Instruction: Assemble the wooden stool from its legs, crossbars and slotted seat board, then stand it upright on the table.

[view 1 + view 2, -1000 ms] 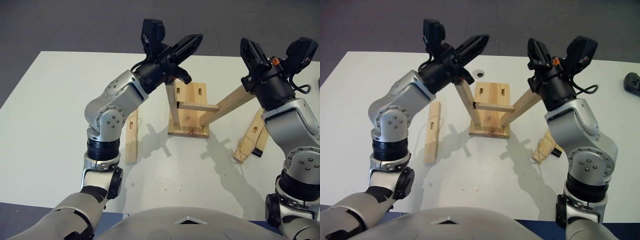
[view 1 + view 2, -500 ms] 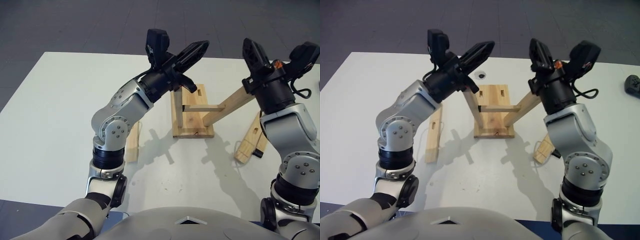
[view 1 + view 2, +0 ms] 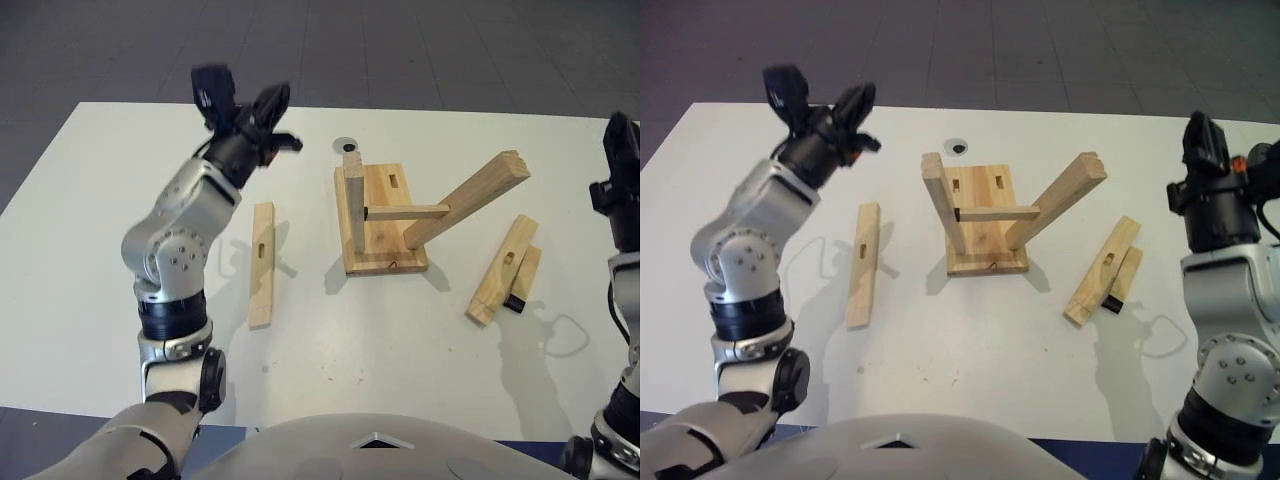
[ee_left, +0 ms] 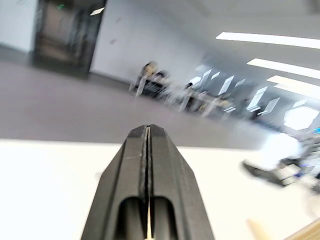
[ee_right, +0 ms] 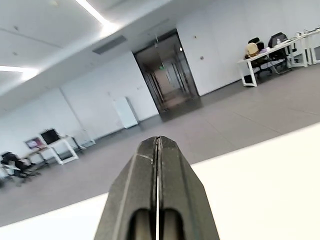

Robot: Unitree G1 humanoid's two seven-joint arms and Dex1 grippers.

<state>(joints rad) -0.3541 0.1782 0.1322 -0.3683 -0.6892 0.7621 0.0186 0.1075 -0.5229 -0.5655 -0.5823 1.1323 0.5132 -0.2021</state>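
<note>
Above the far left of the tabletop point(image 3: 90, 230) the left hand point(image 4: 148, 135) is raised on a bent arm, well apart from the wood and pointing away from the robot. Its fingers point(image 4: 127, 175) are pressed together along their whole length, with nothing between them. At the right edge the right hand point(image 5: 157, 145) stands high on an upright forearm and is partly cut off in the left eye view. It is likewise closed flat and holds nothing.

Between the arms the seat board point(image 3: 385, 245) lies flat on the tabletop. One leg point(image 3: 353, 205) stands upright at its left edge. A second leg point(image 3: 470, 195) leans out to the right from the board's near right part, its free end in the air. A crossbar point(image 3: 410, 212) runs level between the two. Whether the joints are fully seated cannot be told.

Left of the board, apart from it, a loose leg point(image 3: 262, 265) lies flat with its slot up. To the right a slotted leg point(image 3: 500, 270) lies beside a shorter piece point(image 3: 526, 268), perhaps a crossbar, whose dark near end is hard to make out. The shadow of the right hand's thin cable point(image 3: 565, 330) loops near them. A small round hole point(image 3: 345, 146) sits just beyond the board.
</note>
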